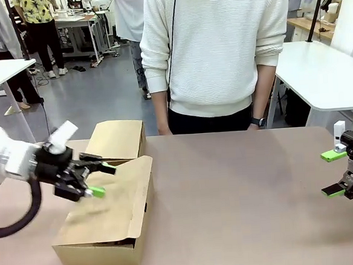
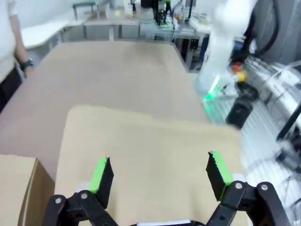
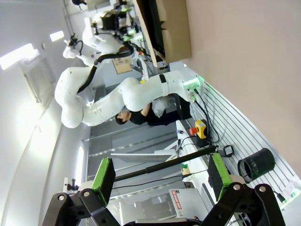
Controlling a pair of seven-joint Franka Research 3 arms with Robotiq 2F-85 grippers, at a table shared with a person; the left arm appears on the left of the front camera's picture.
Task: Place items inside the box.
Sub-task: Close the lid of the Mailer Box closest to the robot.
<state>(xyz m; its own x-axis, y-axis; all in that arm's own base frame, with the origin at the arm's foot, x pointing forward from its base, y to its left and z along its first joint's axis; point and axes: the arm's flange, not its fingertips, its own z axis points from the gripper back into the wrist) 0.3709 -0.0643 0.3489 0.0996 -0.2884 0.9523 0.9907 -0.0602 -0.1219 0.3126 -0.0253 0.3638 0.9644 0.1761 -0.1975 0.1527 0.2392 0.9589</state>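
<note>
Cardboard takes up the left part of the table [image 1: 241, 194]: the box [image 1: 104, 219] lies directly under the left gripper [image 1: 95, 179], its wide flap lid [image 1: 117, 197] down over the opening, so whatever is inside is hidden. The left gripper hangs just above that lid with its jaws spread wide and nothing between them; in the left wrist view its green pads [image 2: 99, 175] frame bare brown lid [image 2: 150, 155]. Whether a pad touches the lid cannot be told. Just beyond the gripper, on the far side of the box and touching or nearly touching it, sits a smaller box [image 1: 117, 139], also closed; its corner [image 2: 19, 188] shows beside the left finger in the wrist view.

Across the table from both grippers a person [image 1: 216, 51] in a white ribbed sweater stands against the far edge, arms hanging, a dark watch [image 1: 258, 122] on one wrist, hands below the table line. Nothing lies on the tabletop between the two arms.

The right gripper [image 1: 335, 173] is well apart from the box, at the right edge of the table, jaws wide and empty, one green pad above the other. Its wrist view is rolled sideways: past its fingers [image 3: 103, 176] the left arm [image 3: 117, 94] curves up toward the box [image 3: 174, 28] at the top, with a black bin [image 3: 256, 165] and a red stop button [image 3: 200, 128] on the floor side.
</note>
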